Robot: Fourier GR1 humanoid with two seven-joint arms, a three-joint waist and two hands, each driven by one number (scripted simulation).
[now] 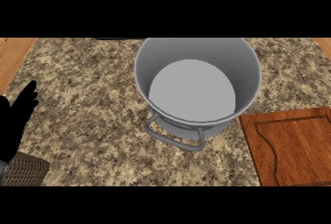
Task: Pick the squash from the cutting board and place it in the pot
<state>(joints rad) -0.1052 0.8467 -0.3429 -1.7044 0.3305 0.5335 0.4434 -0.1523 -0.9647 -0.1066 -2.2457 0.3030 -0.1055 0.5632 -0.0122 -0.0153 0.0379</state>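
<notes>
From my station, the pot (197,92) stands empty on the worktop (90,87), the board (294,146) touching its right side, and no squash shows on board or in pot. My left hand (16,118) rests at the left edge with fingers released; the right is out of view. I judge the pick not yet begun: next I must locate the squash.

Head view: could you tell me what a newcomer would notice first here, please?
A large grey pot dominates the centre of the speckled counter, its inside bare, one handle pointing toward the viewer. A wooden cutting board lies at lower right with no squash visible on it. The left hand rests open at the left edge.
</notes>
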